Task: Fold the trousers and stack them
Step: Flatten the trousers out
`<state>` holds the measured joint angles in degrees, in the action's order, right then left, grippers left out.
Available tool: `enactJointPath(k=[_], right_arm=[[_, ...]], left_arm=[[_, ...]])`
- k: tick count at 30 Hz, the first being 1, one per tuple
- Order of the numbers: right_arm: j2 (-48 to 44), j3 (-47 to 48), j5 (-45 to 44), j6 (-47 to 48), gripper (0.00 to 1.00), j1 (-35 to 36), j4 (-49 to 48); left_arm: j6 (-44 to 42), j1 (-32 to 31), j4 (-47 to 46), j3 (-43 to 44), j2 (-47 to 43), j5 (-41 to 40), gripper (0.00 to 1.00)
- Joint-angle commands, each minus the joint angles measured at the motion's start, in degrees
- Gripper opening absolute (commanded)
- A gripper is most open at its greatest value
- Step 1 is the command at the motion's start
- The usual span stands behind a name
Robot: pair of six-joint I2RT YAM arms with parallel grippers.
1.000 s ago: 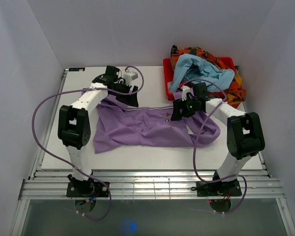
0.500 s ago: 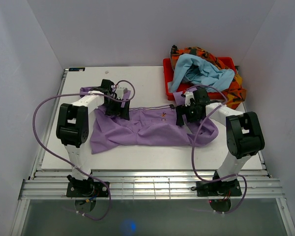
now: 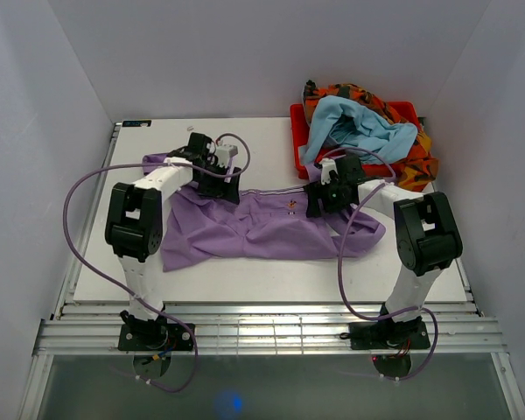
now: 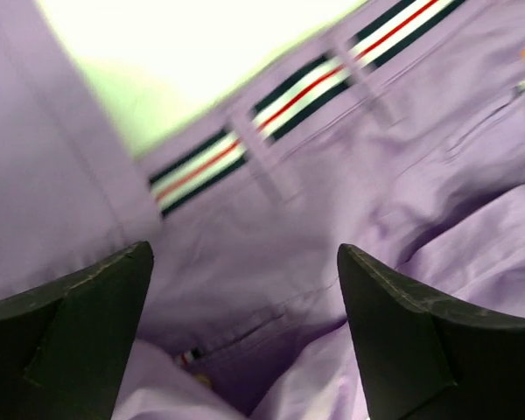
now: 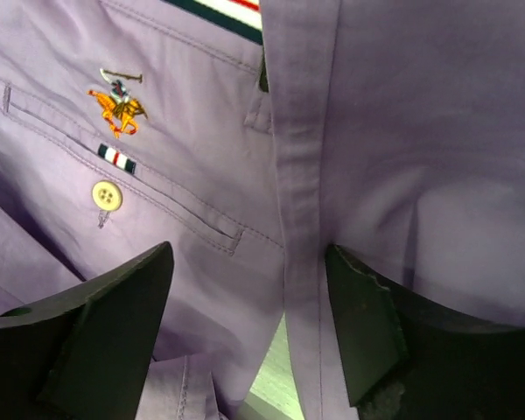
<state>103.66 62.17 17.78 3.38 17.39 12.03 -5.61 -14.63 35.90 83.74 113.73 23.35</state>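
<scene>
The lilac trousers (image 3: 262, 232) lie spread crosswise on the white table (image 3: 262, 144), rumpled, with the striped waistband (image 3: 276, 192) along their far edge. My left gripper (image 3: 226, 182) hovers low over their left part. In the left wrist view its jaws (image 4: 245, 293) stand open, with only cloth and the waistband (image 4: 280, 101) below them. My right gripper (image 3: 318, 201) is over the right part. In the right wrist view it (image 5: 245, 293) is open astride a folded seam edge (image 5: 299, 227), next to a back pocket with a button (image 5: 106, 195) and an embroidered logo (image 5: 116, 105).
A red bin (image 3: 298, 140) stands at the back right, heaped with a light blue cloth (image 3: 360, 128) and an orange patterned cloth (image 3: 417, 164). Purple cables loop from both arms over the table. White walls close in on the left, back and right.
A second ago the left gripper was further back with the cloth's left part raised. It has come down and forward, and the trousers now lie flatter. The right gripper has also come down.
</scene>
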Motion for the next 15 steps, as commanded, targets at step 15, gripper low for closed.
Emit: enactJointPath(k=[15], right_arm=[[-7.0, -4.6, 5.9, -1.0, 0.73, -4.4, 2.2]], left_arm=[[-9.2, -15.2, -1.6, 13.9, 11.3, -6.9, 0.98]])
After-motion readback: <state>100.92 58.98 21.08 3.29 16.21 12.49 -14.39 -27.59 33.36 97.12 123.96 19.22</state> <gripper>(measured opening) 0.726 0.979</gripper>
